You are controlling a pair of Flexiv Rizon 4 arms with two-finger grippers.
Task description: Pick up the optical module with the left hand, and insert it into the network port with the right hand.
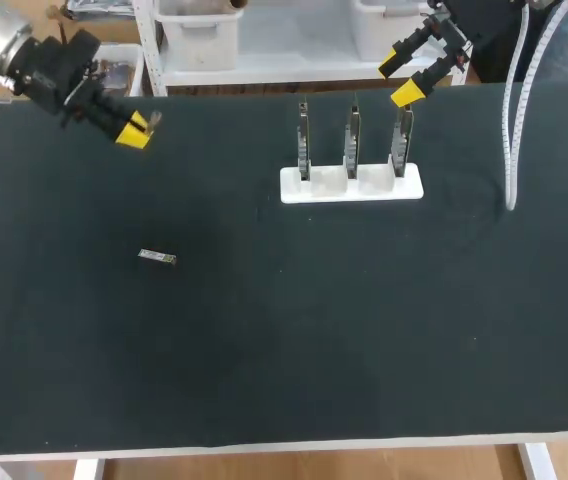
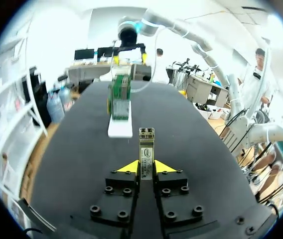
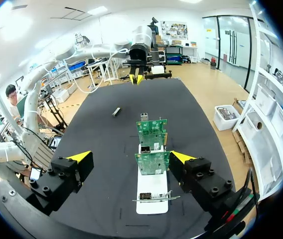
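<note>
The black matte tabletop [image 1: 264, 400] runs right up under my head camera. On its far half stands the white block base [image 1: 352, 185] with three upright green circuit boards [image 1: 351, 140] in a row. My right pincer [image 3: 130, 157] hangs over the right end of that row. It is released, with its fingers spread wide to either side of the nearest board and clear of it. My left pincer [image 2: 146, 167] is up over the far left part of the table, clenched on the silver oblong optical module [image 2: 146, 144]. The module sticks out ahead of the yellow tips, pointing toward the base and well apart from it. A second small silver module [image 1: 157, 257] lies flat on the table, left of middle. The nearest board's port is large enough for me to make out from the right wrist camera. From the head camera the held module is barely a speck.
</note>
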